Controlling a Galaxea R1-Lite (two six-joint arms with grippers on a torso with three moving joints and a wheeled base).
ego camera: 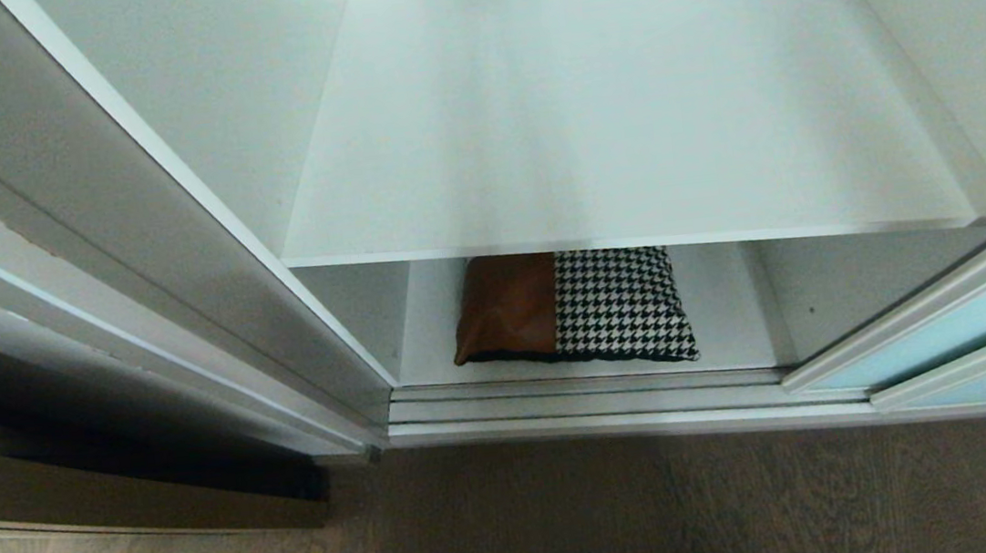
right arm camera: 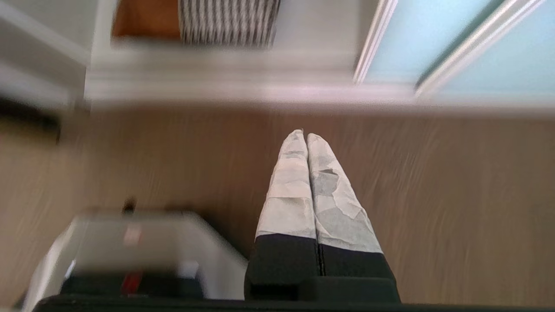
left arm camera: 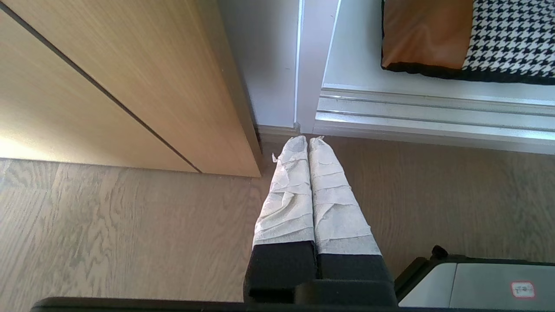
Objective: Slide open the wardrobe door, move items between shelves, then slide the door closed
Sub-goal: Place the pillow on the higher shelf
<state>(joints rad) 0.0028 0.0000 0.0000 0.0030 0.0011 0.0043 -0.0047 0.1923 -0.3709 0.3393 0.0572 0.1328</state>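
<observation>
The wardrobe stands open in the head view. Its pale aqua sliding door is pushed to the right, also seen as the aqua door. A patchwork cushion with brown and houndstooth patches lies on the bottom shelf, under a bare white upper shelf. The cushion also shows in the left wrist view. My left gripper is shut and empty over the floor near the wardrobe's left post. My right gripper is shut and empty over the floor before the door track. Neither arm shows in the head view.
A light wood hinged door stands left of the wardrobe. The silver floor track runs along the wardrobe's front. Wood floor lies before it. Parts of my own base show beside both grippers.
</observation>
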